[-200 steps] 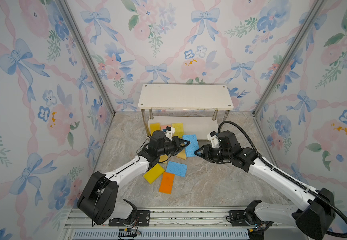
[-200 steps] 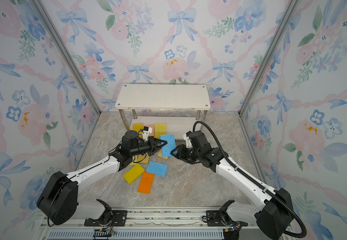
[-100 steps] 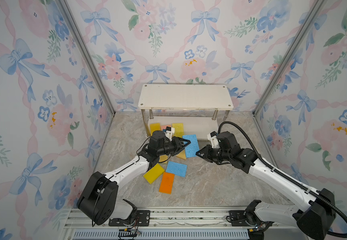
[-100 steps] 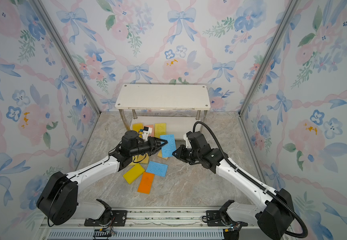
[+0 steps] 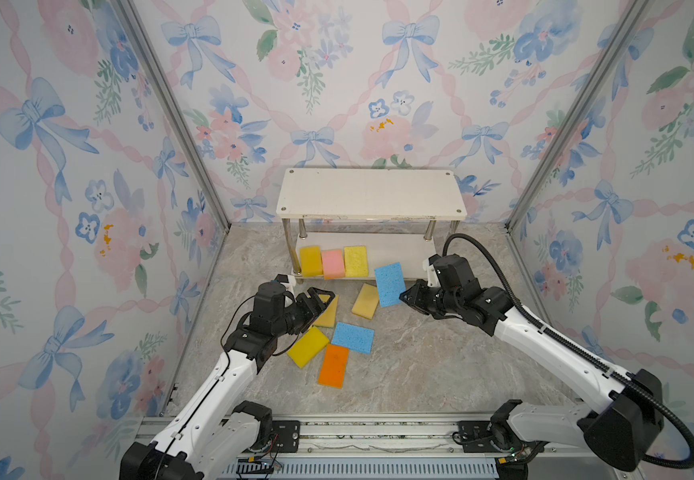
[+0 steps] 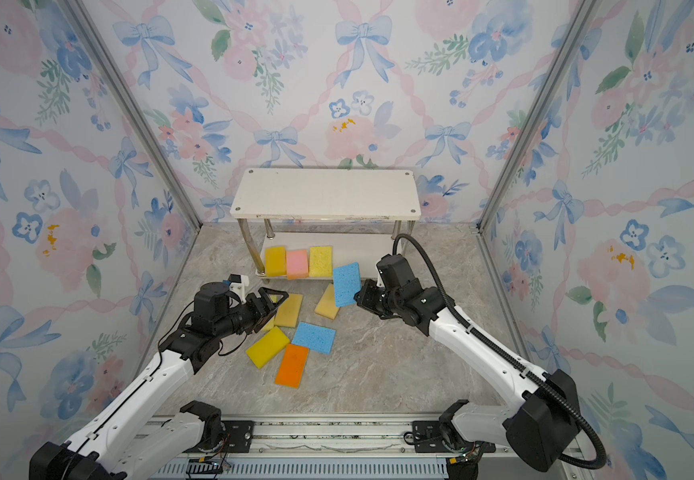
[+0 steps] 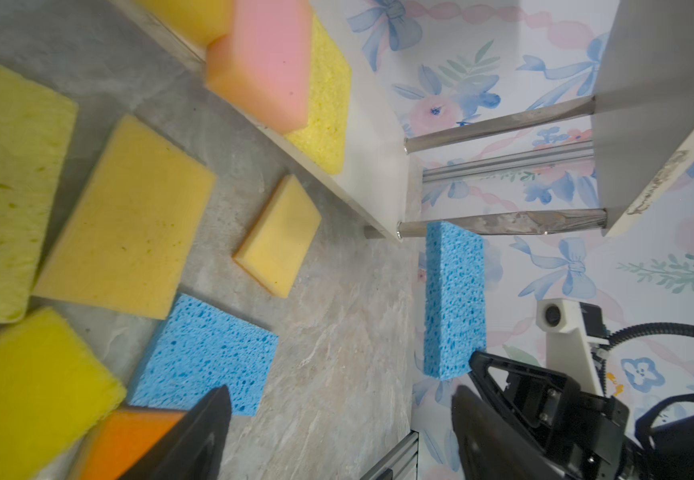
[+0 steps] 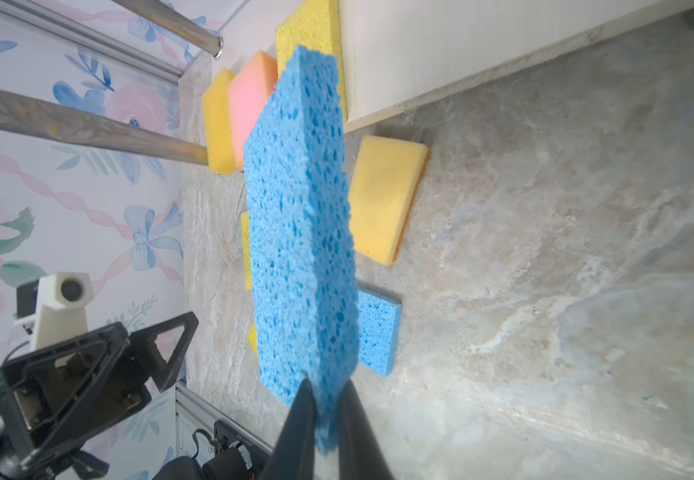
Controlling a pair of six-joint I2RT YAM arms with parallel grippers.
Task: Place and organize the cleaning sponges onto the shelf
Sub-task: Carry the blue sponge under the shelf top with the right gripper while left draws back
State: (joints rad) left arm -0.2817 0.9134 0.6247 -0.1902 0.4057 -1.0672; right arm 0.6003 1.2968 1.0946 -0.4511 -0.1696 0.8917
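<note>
While right tool pinches raised blue sponge | left tool agape, empty | shelf just beyond

Handover done: the blue sponge, gripped by the left tool a second ago, is now pinched at its lower edge by the right tool alone. The left tool's jaws have been spread wide, and it has been pulled back leftward, clear of the sponge, over a tan sponge. The right tool's jaws have been closed from half-open.
</note>
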